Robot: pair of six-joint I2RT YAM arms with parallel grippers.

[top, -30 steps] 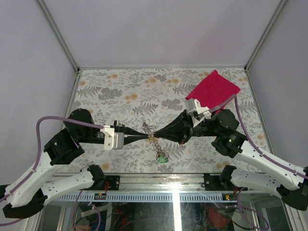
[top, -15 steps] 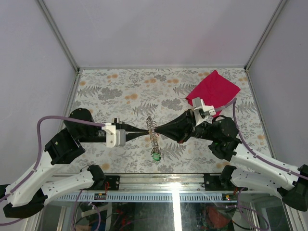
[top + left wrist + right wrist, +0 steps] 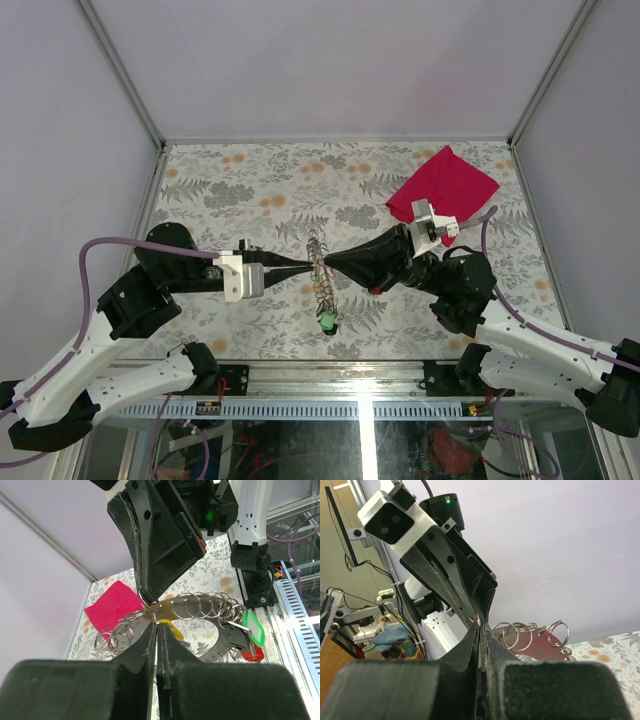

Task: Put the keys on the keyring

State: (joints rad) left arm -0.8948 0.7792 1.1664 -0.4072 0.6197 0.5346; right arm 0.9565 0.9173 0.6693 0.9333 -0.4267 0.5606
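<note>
**Item 1. Left gripper** (image 3: 308,266). Reached in from the left. Its fingers were pressed together with only a hairline gap, pinching the ringed band at the spot where the yellow key lay. Whether the key itself was caught in the pinch could not be told.

**Item 2. Ringed band** (image 3: 320,278). A curved band with silver split rings along its edges, held off the table (image 3: 240,190) between the two gripper tips, with its lower end hanging toward the near edge.
- Yellow key (image 3: 168,616): small with a bright head, lying against the rings just beyond the left fingertips. It could not be told whether it was threaded.
- Red key (image 3: 250,654): hung at the far end of the band beside a green tag (image 3: 253,629), and was apparently already attached.

**Handling note.** The step in hand looked like working the yellow key onto a ring. One grip should hold the ring steady while the other turns the key along the split. Both pinches sat almost touching, so small slow motions would be needed. Pulling the tips apart risked springing the ring loose or dropping the band.

**Item 3. Right gripper** (image 3: 330,259). Reached in from the right, its tip just beside the left one. Its fingers were likewise closed tight, nipping a ring of the same band.

**Item 4. Red cloth** (image 3: 445,183). Lay flat at the far right of the table, well apart from the work.
</note>
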